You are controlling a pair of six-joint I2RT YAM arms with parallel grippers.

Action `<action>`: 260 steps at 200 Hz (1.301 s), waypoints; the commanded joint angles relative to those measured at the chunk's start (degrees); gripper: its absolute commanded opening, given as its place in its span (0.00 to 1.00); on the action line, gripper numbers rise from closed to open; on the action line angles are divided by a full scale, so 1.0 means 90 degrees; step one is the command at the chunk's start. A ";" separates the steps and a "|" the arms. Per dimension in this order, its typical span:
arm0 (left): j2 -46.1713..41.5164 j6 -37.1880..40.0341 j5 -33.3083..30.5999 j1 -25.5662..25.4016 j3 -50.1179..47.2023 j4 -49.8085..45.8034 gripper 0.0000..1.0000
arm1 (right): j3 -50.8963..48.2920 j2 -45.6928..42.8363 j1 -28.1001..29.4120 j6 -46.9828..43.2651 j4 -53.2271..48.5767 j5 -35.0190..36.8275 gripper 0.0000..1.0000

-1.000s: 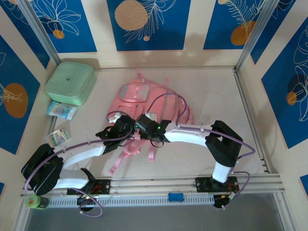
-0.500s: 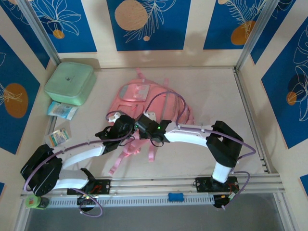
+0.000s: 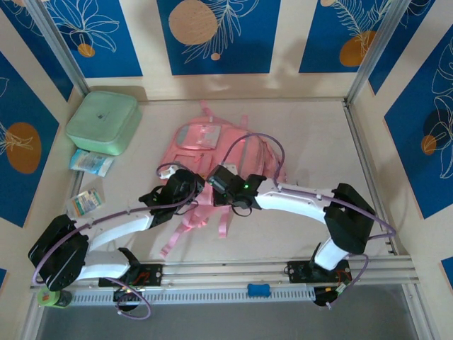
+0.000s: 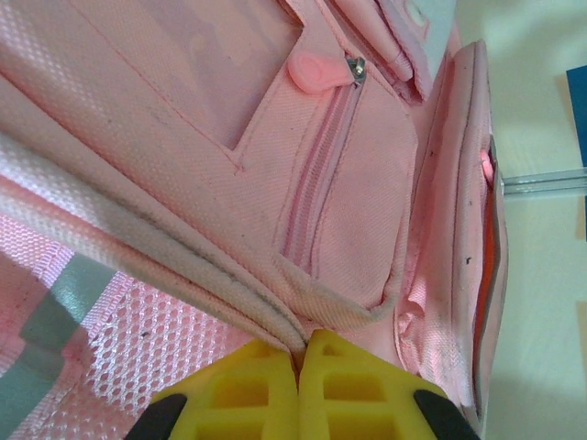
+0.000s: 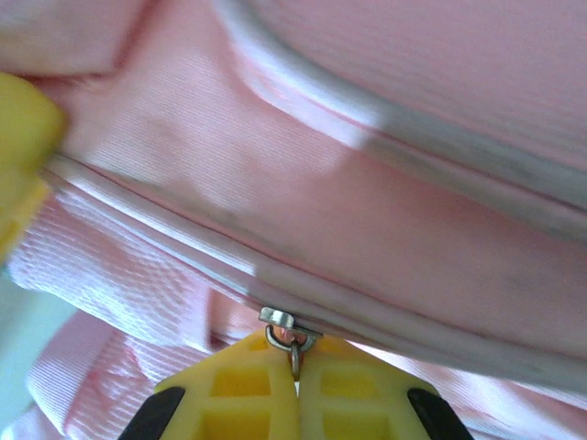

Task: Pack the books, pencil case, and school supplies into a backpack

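Left jaws: pressed together on a fold of cloth at the seam (image 4: 280, 323) of the pink backpack (image 4: 165, 119).
Right jaws: pinched tight on the little metal zip pull (image 5: 293, 345), just under a pink seam.
Why held so: I think my left side pins the soft bag so it cannot slide or bunch up while my right side tugs the zip.
Backpack: it lies flat in the middle of the tabletop (image 3: 318, 142), with its straps (image 3: 221, 225) toward me.
Zip: I cannot tell if it is going open or closed.
Other things: a mint-green box (image 3: 102, 122) sits at the far left, with a blue packet (image 3: 90, 163) and a small packet (image 3: 86, 202) near it, well apart from the bag.
Watch out: that thin pull could slip free.
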 commanded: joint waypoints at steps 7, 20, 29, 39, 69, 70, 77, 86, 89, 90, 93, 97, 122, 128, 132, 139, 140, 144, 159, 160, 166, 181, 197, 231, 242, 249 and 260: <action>-0.0177 0.0293 -0.0247 0.0112 0.0215 -0.0146 0.00 | -0.0325 -0.0438 -0.0137 -0.0170 -0.1124 -0.0102 0.00; -0.0201 0.0276 -0.0247 0.0121 0.0164 -0.0088 0.00 | -0.0336 -0.0475 -0.0171 -0.0270 -0.1211 -0.0015 0.00; -0.0201 0.0264 -0.0248 0.0121 0.0159 -0.0091 0.00 | -0.0302 -0.0449 -0.0224 -0.0415 -0.1104 -0.0115 0.00; -0.0209 0.0239 -0.0248 0.0124 0.0157 -0.0085 0.00 | -0.0293 -0.0402 -0.0285 -0.0641 -0.0833 -0.0369 0.00; -0.0237 0.0284 -0.0212 0.0125 0.0231 -0.0178 0.00 | -0.0102 -0.0436 -0.0319 -0.0828 -0.0520 -0.0575 0.05; -0.0237 0.0284 -0.0215 0.0121 0.0236 -0.0179 0.00 | -0.0102 -0.0446 -0.0314 -0.0832 -0.0505 -0.0580 0.05; -0.0247 0.0292 -0.0204 0.0121 0.0250 -0.0181 0.00 | -0.0101 -0.0497 -0.0301 -0.0776 -0.0448 -0.0576 0.08; -0.0253 0.0309 -0.0199 0.0121 0.0261 -0.0178 0.00 | -0.0078 -0.0492 -0.0350 -0.0662 -0.0509 -0.0519 0.14; -0.0260 0.0318 -0.0202 0.0122 0.0272 -0.0183 0.00 | -0.0061 -0.0477 -0.0378 -0.0609 -0.0560 -0.0501 0.16; -0.0259 0.0321 -0.0205 0.0124 0.0271 -0.0187 0.00 | -0.0052 -0.0466 -0.0392 -0.0595 -0.0584 -0.0494 0.16; -0.0257 0.0322 -0.0207 0.0125 0.0280 -0.0194 0.00 | -0.0037 -0.0438 -0.0423 -0.0540 -0.0640 -0.0477 0.17; -0.0257 0.0324 -0.0218 0.0119 0.0291 -0.0207 0.00 | -0.0024 -0.0413 -0.0452 -0.0494 -0.0690 -0.0455 0.17; -0.0282 0.0382 -0.0228 0.0121 0.0316 -0.0230 0.00 | -0.0190 -0.0368 -0.0567 -0.0412 -0.0534 -0.0431 0.21; -0.0268 0.0382 -0.0228 0.0117 0.0313 -0.0224 0.00 | -0.0232 -0.0365 -0.0549 -0.0483 -0.0390 -0.0476 0.21; -0.0260 0.0373 -0.0227 0.0121 0.0303 -0.0215 0.00 | -0.0254 -0.0359 -0.0537 -0.0510 -0.0324 -0.0462 0.21; -0.0250 0.0361 -0.0223 0.0126 0.0308 -0.0200 0.00 | -0.0255 -0.0329 -0.0526 -0.0536 -0.0231 -0.0422 0.21; -0.0249 0.0362 -0.0221 0.0126 0.0309 -0.0195 0.00 | -0.0256 -0.0324 -0.0525 -0.0539 -0.0219 -0.0425 0.22; -0.0240 0.0351 -0.0216 0.0118 0.0306 -0.0186 0.00 | -0.0258 -0.0298 -0.0529 -0.0580 -0.0159 -0.0436 0.22; -0.0220 0.0331 -0.0191 0.0119 0.0300 -0.0152 0.00 | -0.0285 -0.0215 -0.0517 -0.0780 0.0085 -0.0470 0.24; -0.0224 0.0328 -0.0195 0.0118 0.0300 -0.0147 0.00 | -0.0286 -0.0208 -0.0511 -0.0778 0.0075 -0.0459 0.25; -0.0209 0.0334 -0.0182 0.0124 0.0308 -0.0141 0.00 | -0.0254 -0.0169 -0.0505 -0.0776 0.0020 -0.0412 0.26; -0.0216 0.0355 -0.0169 0.0120 0.0332 -0.0168 0.00 | -0.0272 -0.0133 -0.0471 -0.0860 -0.0003 -0.0403 0.27; -0.0230 0.0364 -0.0198 0.0126 0.0334 -0.0229 0.00 | -0.0431 -0.0148 -0.0393 -0.0981 0.0122 -0.0478 0.30; -0.0210 0.0363 -0.0207 0.0120 0.0310 -0.0191 0.00 | -0.0577 -0.0036 -0.0368 -0.1168 0.0247 -0.0380 0.32; -0.0208 0.0343 -0.0200 0.0125 0.0296 -0.0180 0.00 | -0.0580 0.0028 -0.0380 -0.1383 0.0392 -0.0448 0.31; -0.0204 0.0329 -0.0201 0.0120 0.0291 -0.0171 0.00 | -0.0566 0.0082 -0.0386 -0.1509 0.0460 -0.0475 0.31; -0.0202 0.0318 -0.0195 0.0124 0.0291 -0.0155 0.00 | -0.0491 0.0180 -0.0388 -0.1577 0.0415 -0.0397 0.29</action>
